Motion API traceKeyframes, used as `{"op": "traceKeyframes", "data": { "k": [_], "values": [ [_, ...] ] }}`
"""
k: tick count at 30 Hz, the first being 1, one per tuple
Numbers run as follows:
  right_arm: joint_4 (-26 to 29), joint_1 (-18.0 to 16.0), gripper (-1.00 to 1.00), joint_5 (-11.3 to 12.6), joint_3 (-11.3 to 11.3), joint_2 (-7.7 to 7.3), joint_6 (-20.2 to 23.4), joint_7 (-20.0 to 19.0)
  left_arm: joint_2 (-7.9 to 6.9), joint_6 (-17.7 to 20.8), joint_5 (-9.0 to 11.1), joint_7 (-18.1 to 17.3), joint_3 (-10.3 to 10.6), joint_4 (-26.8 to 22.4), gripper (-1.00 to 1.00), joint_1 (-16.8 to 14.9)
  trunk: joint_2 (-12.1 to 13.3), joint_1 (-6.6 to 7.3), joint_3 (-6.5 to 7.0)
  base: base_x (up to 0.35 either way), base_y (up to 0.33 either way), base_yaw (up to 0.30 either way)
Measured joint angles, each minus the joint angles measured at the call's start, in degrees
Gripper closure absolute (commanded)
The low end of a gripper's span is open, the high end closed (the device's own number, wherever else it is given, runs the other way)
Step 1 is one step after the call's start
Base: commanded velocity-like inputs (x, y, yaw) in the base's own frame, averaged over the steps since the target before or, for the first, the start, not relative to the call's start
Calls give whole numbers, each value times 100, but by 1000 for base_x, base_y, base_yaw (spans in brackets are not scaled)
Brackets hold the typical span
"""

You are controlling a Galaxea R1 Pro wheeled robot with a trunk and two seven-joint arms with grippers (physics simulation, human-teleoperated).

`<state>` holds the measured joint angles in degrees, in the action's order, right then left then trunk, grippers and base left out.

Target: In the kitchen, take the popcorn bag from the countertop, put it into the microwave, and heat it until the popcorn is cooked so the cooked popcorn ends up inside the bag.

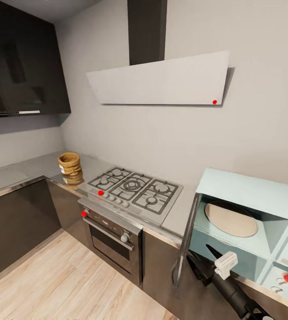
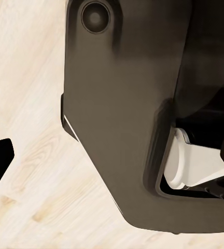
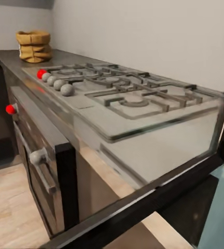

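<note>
Right gripper (image 1: 219, 262) sits at the open microwave (image 1: 250, 213), just by its swung-out door (image 1: 186, 240); whether its jaws are parted, I cannot tell. Left gripper's jaws, same story. Beyond the hob (image 1: 133, 189), well away, the popcorn bag (image 1: 70, 164) waits on the countertop (image 1: 24, 171). Risk: pulling away could clip that door and swing it shut.

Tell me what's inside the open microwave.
Inside the microwave lies a round beige turntable plate, bare, with no bag on it. The popcorn bag sits on the countertop. The cavity's near corner is hidden.
</note>
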<state>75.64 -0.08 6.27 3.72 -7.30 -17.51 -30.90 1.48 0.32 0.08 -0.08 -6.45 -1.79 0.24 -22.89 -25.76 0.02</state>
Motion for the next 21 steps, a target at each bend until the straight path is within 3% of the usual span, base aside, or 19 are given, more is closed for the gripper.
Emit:
{"op": "traceKeyframes", "data": {
  "k": [16,17,21],
  "values": [
    [-1,0,-100,-11,6,0,-21,37,1,0,0,0,0,0,-100,0,0,0,0,0,-2,21],
    [0,0,-100,-10,19,0,-25,127,1,0,0,0,0,0,-100,0,0,0,0,-37,-96,0],
    [-3,0,-100,-9,71,1,-4,1379,0,0,0,0,-4,0,-100,0,1,-3,0,-213,-178,0]
  ]
}}
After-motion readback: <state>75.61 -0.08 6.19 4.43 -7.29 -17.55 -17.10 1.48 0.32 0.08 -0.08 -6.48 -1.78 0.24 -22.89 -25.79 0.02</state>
